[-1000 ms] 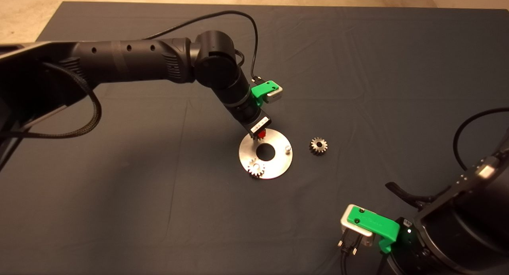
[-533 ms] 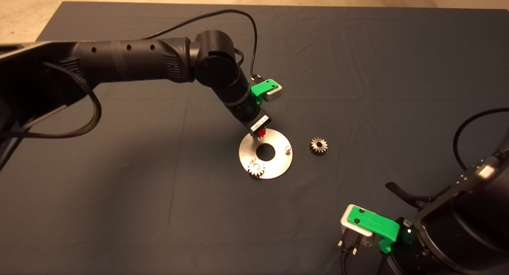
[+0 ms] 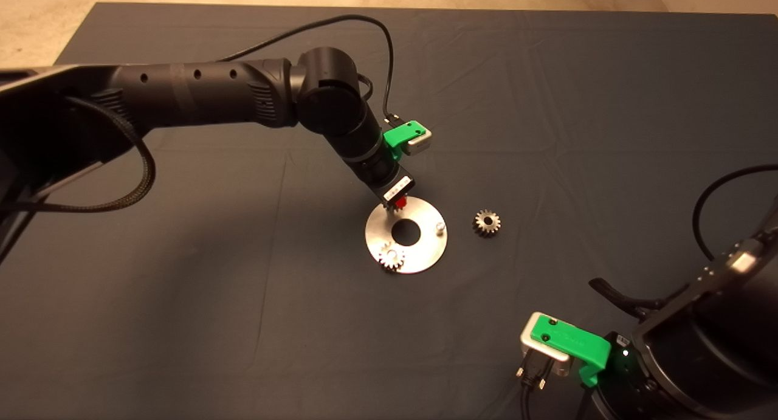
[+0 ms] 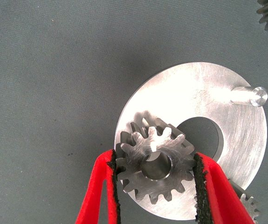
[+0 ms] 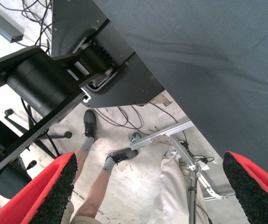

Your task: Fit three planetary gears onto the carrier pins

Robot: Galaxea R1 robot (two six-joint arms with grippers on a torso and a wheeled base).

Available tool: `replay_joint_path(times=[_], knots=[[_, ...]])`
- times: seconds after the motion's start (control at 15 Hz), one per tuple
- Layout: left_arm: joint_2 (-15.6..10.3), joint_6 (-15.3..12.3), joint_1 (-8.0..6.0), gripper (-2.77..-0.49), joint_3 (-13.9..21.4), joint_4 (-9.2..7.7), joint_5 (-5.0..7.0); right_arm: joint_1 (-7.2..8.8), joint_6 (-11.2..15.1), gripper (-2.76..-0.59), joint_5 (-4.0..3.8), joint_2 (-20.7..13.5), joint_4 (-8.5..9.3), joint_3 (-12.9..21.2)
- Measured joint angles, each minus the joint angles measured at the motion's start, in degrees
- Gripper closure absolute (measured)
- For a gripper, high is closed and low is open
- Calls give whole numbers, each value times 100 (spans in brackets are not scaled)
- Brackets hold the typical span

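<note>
Left claw [image 4: 154,172] pinched gear [image 4: 154,163] over disc [image 4: 203,93] edge. Second gear [image 3: 391,257] sat on disc, third [image 3: 486,222] on mat. Right claw [image 5: 150,186] parked, wide open.

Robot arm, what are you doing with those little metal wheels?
The left gripper holds a gear over the shiny disc, at one of its pins. Another gear already sits on the disc's near edge. One pin is bare, and a spare gear lies on the mat beside the disc. The right gripper waits open off the mat's corner.
</note>
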Motion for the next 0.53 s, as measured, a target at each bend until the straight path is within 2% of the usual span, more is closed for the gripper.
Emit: replay_joint_path(times=[0.53], knots=[[-63, 1, 5, -68, 38, 5, -49, 1, -2, -233, -2, 11, 0, 0]])
